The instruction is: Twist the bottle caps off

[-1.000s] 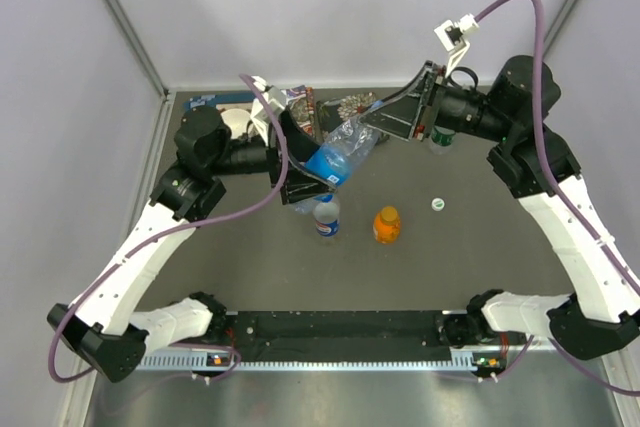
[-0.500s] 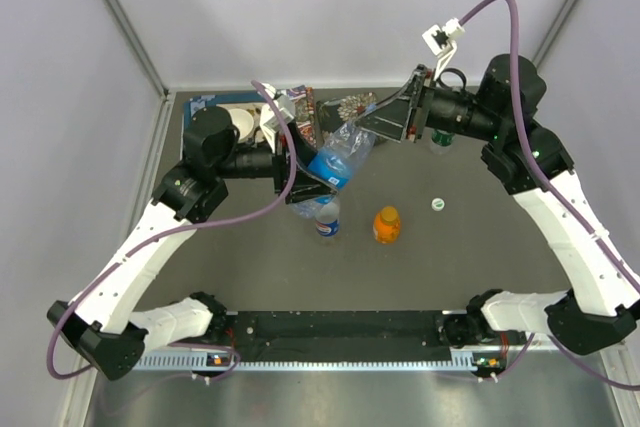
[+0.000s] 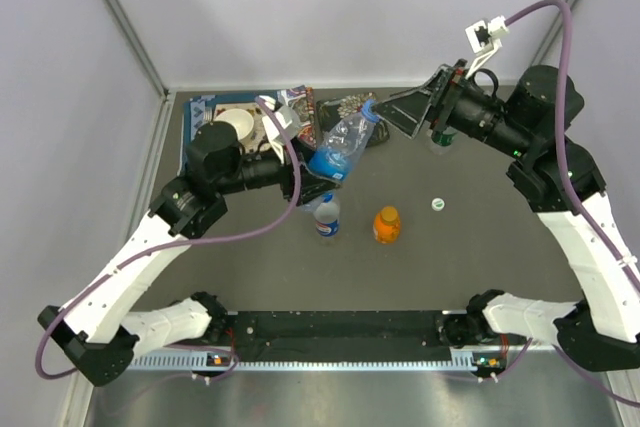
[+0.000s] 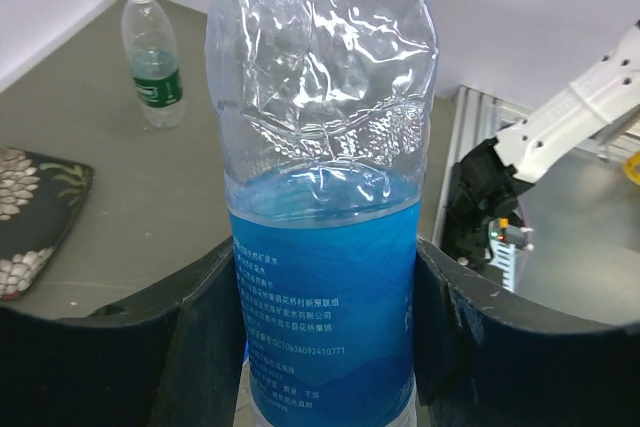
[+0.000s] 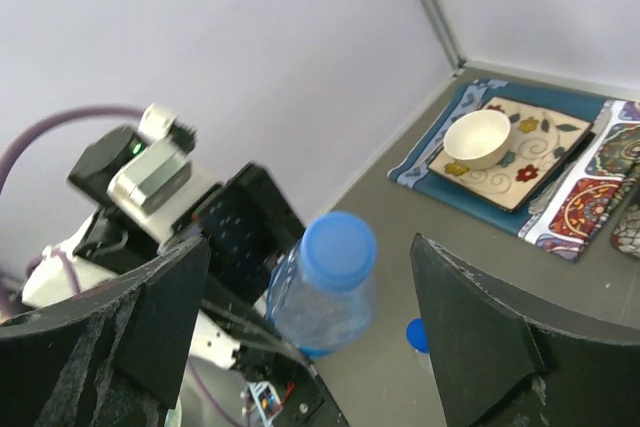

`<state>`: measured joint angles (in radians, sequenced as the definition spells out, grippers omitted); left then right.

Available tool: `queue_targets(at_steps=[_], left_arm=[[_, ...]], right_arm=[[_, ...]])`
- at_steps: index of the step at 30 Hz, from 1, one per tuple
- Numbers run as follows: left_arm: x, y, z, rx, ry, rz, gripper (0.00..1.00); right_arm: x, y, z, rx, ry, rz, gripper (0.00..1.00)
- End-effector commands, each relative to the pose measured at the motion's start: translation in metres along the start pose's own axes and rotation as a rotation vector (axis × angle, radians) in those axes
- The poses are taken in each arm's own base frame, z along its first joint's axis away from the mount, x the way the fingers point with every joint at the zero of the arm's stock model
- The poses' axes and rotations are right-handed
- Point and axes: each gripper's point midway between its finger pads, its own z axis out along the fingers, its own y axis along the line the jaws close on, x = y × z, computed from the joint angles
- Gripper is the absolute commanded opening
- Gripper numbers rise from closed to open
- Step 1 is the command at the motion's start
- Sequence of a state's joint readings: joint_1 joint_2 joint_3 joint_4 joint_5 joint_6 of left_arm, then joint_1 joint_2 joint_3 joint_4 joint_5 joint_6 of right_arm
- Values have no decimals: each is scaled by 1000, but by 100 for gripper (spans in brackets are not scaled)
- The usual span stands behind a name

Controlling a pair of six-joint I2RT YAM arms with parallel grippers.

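Since a second ago the right arm (image 3: 560,177) has swung back toward its own side. The right fingers (image 5: 480,337), then closed over the blue cap (image 5: 338,247), now stand wide apart on either side of it without touching it. Meanwhile the left arm (image 3: 150,247) has barely moved its wrist, so the blue-tinted bottle (image 3: 340,147) sits in much the same place.

This bottle hangs above the surface, tilted with its neck toward the right arm and its cap on. The left fingers (image 4: 205,347) are clamped on its blue label from both sides.

Nothing else has shifted. At the back left a patterned mat (image 3: 200,107) carries a plate (image 3: 222,132) with a white bowl (image 3: 238,124).

The green-label bottle (image 4: 152,67) stands upright at the back right, partly hidden behind the right wrist in the top view, and its neck looks uncapped. The blue-red label bottle (image 3: 326,215) stands just below the lifted one, with the short orange bottle (image 3: 387,224) near it to the right. A small white cap (image 3: 437,205) lies loose on the surface beyond that.
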<state>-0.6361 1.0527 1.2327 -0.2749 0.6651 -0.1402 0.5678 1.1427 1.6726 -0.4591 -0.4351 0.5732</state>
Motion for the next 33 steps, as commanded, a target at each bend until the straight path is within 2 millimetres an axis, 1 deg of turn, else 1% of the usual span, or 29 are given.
queue_targets(at_steps=[1, 5, 6, 7, 9, 10, 12, 13, 14, 25, 30, 31, 33], left_arm=[[-8, 9, 0, -161, -40, 147, 43], [-6, 14, 5, -256, -35, 194, 41], [-5, 10, 8, -255, -37, 202, 41], [-6, 16, 7, -305, -41, 208, 40], [-4, 16, 10, -328, -41, 212, 39], [-6, 21, 9, -360, -50, 216, 38], [-5, 18, 12, -356, -53, 220, 38], [-5, 18, 13, -356, -53, 220, 38], [-6, 24, 11, -394, -55, 220, 38], [-7, 22, 14, -393, -66, 221, 38], [-6, 22, 14, -395, -65, 219, 38], [-4, 22, 15, -394, -60, 219, 38], [-2, 22, 15, -392, -57, 218, 38]], right_arm=[[-28, -5, -8, 107, -120, 30, 81], [-25, -12, -4, 155, -129, 61, 76], [-24, -15, -1, 165, -128, 68, 76], [-23, -13, 0, 164, -124, 72, 75], [-20, -15, 4, 169, -112, 80, 73], [-19, -17, 5, 174, -110, 81, 73], [-17, -17, 7, 177, -105, 84, 71], [-15, -19, 8, 181, -99, 85, 70], [-14, -19, 8, 184, -96, 86, 69], [4, -34, 20, 216, -36, 98, 63], [6, -35, 24, 214, -29, 98, 56], [5, -35, 24, 211, -31, 96, 51], [6, -35, 26, 206, -27, 96, 44]])
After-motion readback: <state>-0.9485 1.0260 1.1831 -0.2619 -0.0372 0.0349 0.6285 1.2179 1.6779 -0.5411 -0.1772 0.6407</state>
